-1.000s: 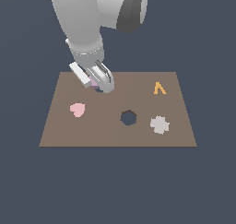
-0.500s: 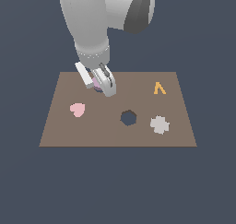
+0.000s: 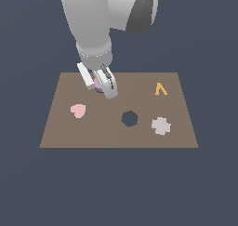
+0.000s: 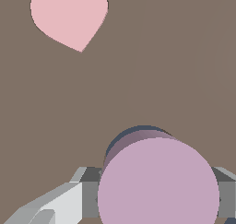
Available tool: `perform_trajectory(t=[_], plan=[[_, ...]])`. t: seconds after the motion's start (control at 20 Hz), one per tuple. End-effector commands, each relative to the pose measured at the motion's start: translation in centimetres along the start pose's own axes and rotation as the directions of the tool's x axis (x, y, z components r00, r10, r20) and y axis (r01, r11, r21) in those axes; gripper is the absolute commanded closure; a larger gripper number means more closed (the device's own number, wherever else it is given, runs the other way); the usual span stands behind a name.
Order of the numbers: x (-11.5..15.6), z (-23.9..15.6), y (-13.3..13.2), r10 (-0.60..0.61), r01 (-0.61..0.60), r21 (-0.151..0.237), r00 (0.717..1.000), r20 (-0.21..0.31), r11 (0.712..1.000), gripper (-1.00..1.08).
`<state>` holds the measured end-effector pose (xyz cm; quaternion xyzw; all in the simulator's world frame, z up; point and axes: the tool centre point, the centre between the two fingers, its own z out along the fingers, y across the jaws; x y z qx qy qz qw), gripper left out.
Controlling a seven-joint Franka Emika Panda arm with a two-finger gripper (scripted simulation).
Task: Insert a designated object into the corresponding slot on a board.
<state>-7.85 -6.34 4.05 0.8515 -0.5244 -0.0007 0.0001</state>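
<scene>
My gripper [image 3: 100,85] is shut on the pale lilac disc [image 3: 97,84] and holds it low over the back left part of the brown board [image 3: 139,141]. In the wrist view the disc [image 4: 159,181] fills the space between my grey fingers [image 4: 60,204]. The round slot [image 4: 123,139] shows only as a dark crescent at the disc's edge; the disc hides most of it. The disc sits slightly off the slot's outline. I cannot tell if it touches the board. In the exterior view the gripper hides part of the slot.
A pink heart piece [image 3: 78,110] lies on the board at the exterior view's left, also in the wrist view [image 4: 69,15]. A dark hexagonal hole [image 3: 129,119], a grey cross-shaped piece [image 3: 161,125] and a small orange piece [image 3: 160,89] lie to the right.
The gripper has come down a little toward the board with the disc in it, and the arm stands more upright. The pieces on the board have not moved.
</scene>
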Motion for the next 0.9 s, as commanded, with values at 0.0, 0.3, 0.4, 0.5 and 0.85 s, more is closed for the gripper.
perform_trajectory(t=[0.0,0.3,0.4,0.5,0.85], plan=[[0.0,0.0,0.0,0.000,0.000,0.000,1.000,0.000,1.000,1.08],[0.0,1.0,0.0,0.000,0.000,0.001,1.000,0.000,1.000,1.08],[0.0,1.0,0.0,0.000,0.000,0.001,1.000,0.000,1.000,-0.92],[0.0,1.0,0.0,0.000,0.000,0.001,1.000,0.000,1.000,-0.92],[0.0,1.0,0.0,0.000,0.000,0.001,1.000,0.000,1.000,-0.92]])
